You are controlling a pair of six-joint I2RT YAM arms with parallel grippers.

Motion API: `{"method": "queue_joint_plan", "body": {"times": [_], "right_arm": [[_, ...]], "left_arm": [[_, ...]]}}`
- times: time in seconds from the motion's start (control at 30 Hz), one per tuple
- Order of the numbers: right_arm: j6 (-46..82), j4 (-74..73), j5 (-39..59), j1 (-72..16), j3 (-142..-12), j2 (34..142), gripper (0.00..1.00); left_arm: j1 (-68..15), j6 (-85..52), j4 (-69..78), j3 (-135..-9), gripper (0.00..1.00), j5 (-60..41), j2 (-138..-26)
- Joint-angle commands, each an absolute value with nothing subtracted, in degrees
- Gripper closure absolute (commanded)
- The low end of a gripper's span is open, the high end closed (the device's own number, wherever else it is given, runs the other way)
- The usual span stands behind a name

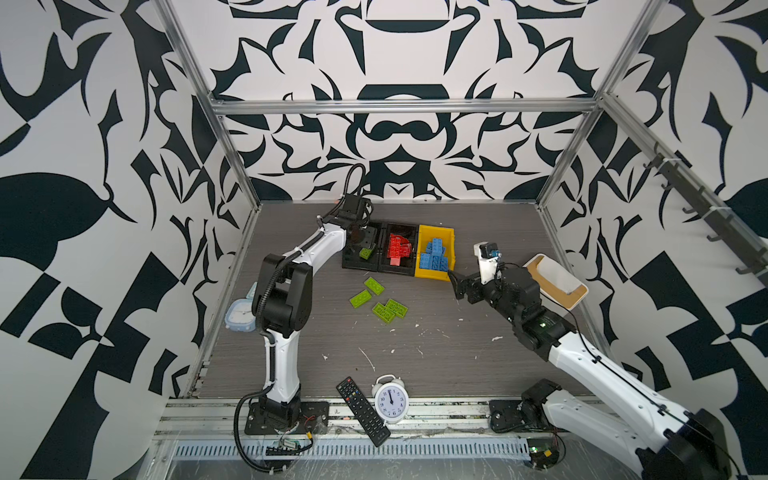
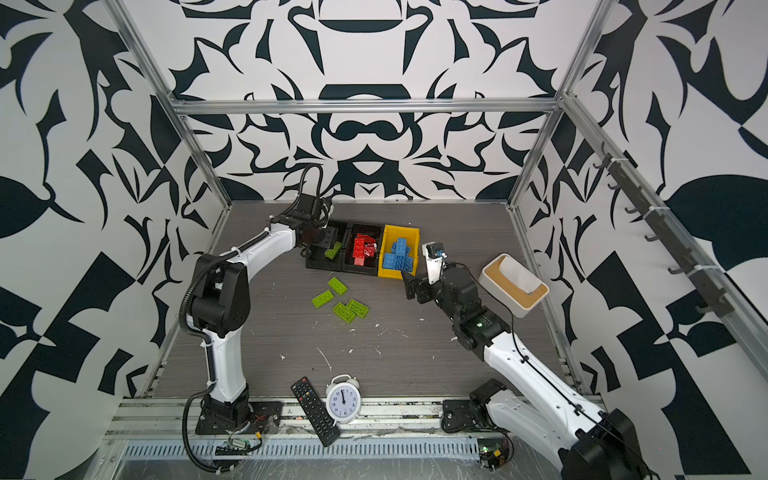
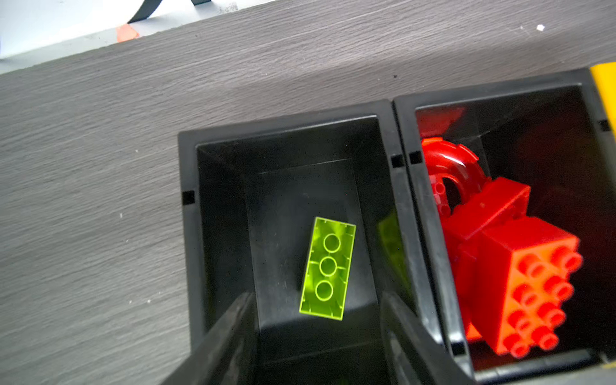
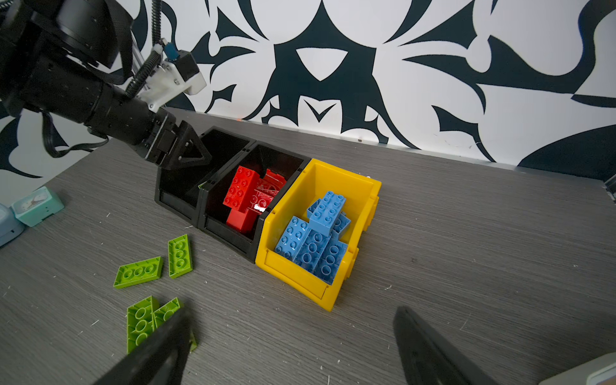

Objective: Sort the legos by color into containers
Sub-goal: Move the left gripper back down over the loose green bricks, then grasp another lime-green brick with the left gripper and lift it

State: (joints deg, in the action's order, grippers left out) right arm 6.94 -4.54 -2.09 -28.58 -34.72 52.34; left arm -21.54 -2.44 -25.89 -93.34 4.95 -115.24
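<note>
My left gripper (image 1: 361, 243) (image 3: 316, 300) hangs open above the left black container (image 3: 283, 123). One lime green lego (image 3: 328, 268) (image 1: 366, 253) lies free on that container's floor, underside up. The middle black container (image 1: 400, 227) holds red legos (image 1: 400, 247), one of them an arch (image 3: 453, 166). Blue legos (image 1: 434, 255) are piled in the yellow container (image 4: 300, 283). Several green legos (image 1: 374, 286) (image 4: 180, 255) lie loose on the table in front of the containers. My right gripper (image 1: 457, 286) (image 4: 291, 311) stands open and empty just off the yellow container's front corner.
A white box with a tan rim (image 1: 557, 282) sits at the right, behind my right arm. A remote (image 1: 363, 410) and a white alarm clock (image 1: 390, 400) lie at the front edge. A pale blue clock (image 1: 241, 313) stands by the left arm.
</note>
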Motion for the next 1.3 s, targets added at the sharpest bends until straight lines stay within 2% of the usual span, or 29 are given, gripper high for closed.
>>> {"method": "queue_joint_plan", "body": {"times": [0.0,0.13,0.33,0.47,0.87,1.27], "right_arm": [[7.2,-5.9,-1.8,-28.5,-35.2,51.2,0.03],[7.2,-5.7,-2.0,-28.5,-35.3,51.4,0.03],[7.3,-5.5,-1.5,-28.5,-35.8,53.0,0.03],[7.5,-5.6,-1.3,-28.5,-35.7,53.3,0.03],[7.5,-6.0,-1.4,-28.5,-35.5,53.4,0.03],[7.5,-6.1,-1.4,-28.5,-35.3,53.3,0.03]], "left_arm": [[-21.5,-6.0,-32.9,-91.7,0.30,5.4,-110.6],[-22.4,-13.9,-35.0,-82.1,0.29,0.7,-102.7],[-30.1,-25.7,-36.0,-67.7,0.26,-0.3,-91.6],[-34.8,-32.0,-31.4,-60.5,0.24,1.0,-87.6],[-38.9,-37.6,-27.4,-58.6,0.23,-0.9,-92.4],[-39.1,-37.9,-25.8,-58.2,0.23,-1.3,-96.8]]}}
